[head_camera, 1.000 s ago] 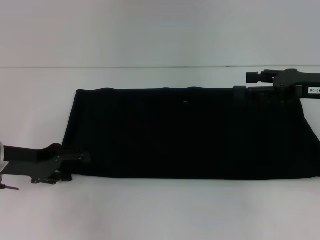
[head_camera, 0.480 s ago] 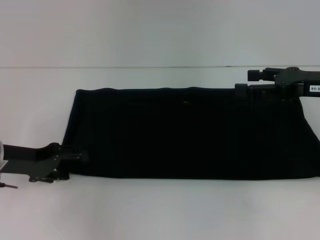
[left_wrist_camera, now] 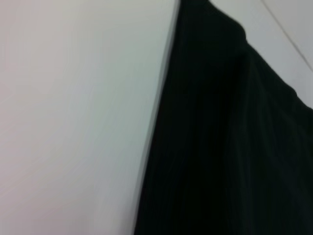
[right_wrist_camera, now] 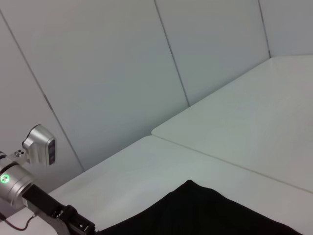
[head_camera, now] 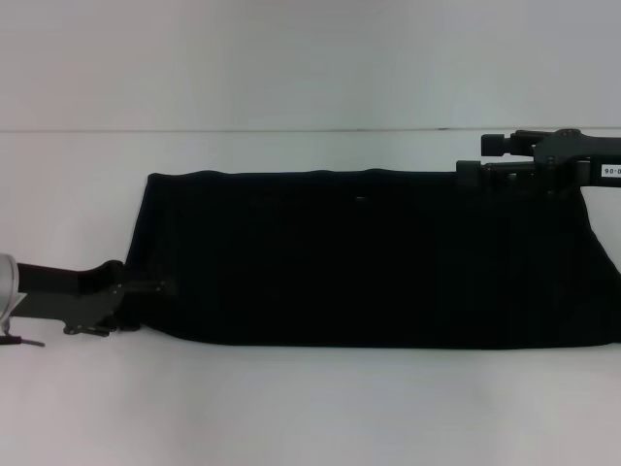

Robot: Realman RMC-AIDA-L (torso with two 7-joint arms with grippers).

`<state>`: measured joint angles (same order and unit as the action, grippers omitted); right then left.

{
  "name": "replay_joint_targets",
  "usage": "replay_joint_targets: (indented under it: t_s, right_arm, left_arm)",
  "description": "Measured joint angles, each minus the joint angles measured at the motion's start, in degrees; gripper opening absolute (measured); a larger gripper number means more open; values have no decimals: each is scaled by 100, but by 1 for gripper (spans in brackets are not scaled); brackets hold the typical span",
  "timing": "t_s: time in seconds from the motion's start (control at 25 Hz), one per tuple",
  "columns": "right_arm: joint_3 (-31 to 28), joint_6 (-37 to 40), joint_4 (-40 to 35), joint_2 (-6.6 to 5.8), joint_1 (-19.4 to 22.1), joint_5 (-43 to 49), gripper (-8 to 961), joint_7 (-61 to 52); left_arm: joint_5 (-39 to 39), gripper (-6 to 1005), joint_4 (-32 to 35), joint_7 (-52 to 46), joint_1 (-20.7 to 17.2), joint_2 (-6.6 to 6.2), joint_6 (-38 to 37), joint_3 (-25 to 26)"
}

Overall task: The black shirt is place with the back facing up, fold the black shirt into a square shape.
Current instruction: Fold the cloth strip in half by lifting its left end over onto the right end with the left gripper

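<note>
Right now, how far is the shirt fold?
Done: the black shirt lies as a long flat band on the white table. In hand: nothing; left gripper at its near left corner, right gripper above its far right edge. Left: folding the band across into a square.

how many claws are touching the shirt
1: the left claw is touching the black shirt's near left corner, the right claw well above its far right edge.

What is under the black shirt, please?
The black shirt lies flat on the white table. Only that table shows around its edges; anything beneath the cloth is covered and cannot be seen.
</note>
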<state>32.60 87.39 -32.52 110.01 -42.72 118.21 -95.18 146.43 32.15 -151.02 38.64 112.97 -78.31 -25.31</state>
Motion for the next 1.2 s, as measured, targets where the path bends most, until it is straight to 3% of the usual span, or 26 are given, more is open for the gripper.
replay_joint_targets:
  t_s: [0.32, 0.84, 1.08, 1.2]
  right_arm:
    - [0, 2, 0, -12, 43, -60, 916, 0]
    - [0, -11, 0, -18, 31, -62, 918, 14]
    - [1, -11, 0, -17, 27, -62, 917, 19]
    - [0, -11, 8, -15, 27, -61, 917, 24]
  left_arm:
    - [-24, 862, 3, 21, 123, -64, 82, -9]
    - [-59, 862, 7, 190, 121, -65, 238, 3]
    - [-78, 693, -43, 511, 83, -35, 411, 21]
    - [-92, 450, -32, 569, 74, -33, 405, 32]
